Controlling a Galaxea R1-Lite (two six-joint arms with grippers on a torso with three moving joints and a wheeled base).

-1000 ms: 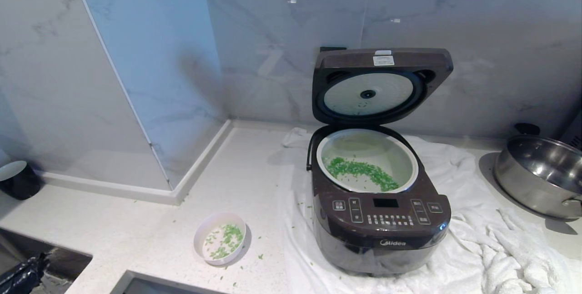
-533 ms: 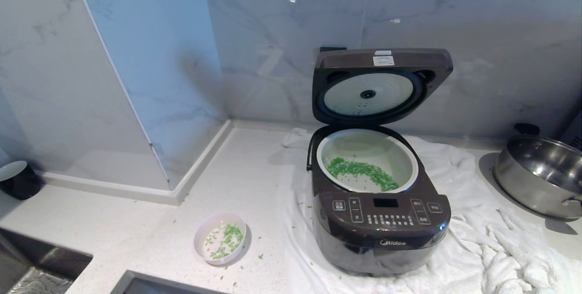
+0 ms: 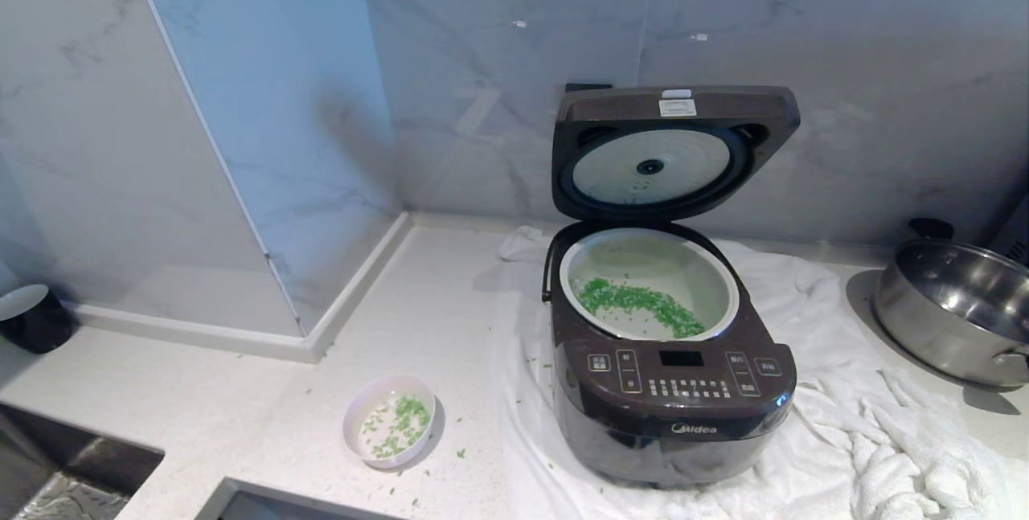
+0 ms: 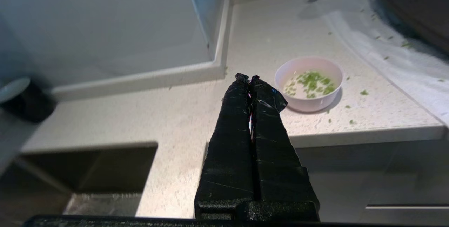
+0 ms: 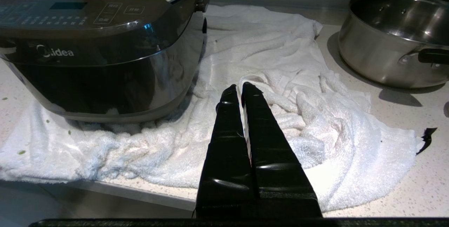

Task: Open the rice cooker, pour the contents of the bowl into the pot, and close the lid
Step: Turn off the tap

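The dark rice cooker (image 3: 674, 403) stands on a white towel with its lid (image 3: 674, 150) raised upright. Green contents (image 3: 641, 305) lie in its white pot (image 3: 727, 295). The small pink bowl (image 3: 389, 421) sits on the counter left of the cooker with some green bits left inside. My left gripper (image 4: 248, 78) is shut and empty, held above counter height, short of the bowl (image 4: 308, 84). My right gripper (image 5: 240, 87) is shut and empty, high in front of the towel, beside the cooker (image 5: 98, 55). Neither gripper shows in the head view.
A steel pot (image 3: 957, 311) with black handles stands at the right. The crumpled white towel (image 3: 884, 423) spreads under and right of the cooker. Green bits are scattered on the counter round the bowl. A dark cup (image 3: 32, 319) sits far left, near a counter cut-out (image 3: 72, 464).
The left arm, seen at the bottom left corner a second ago, has dropped out of the head view. The cooker, bowl and right arm have not moved.
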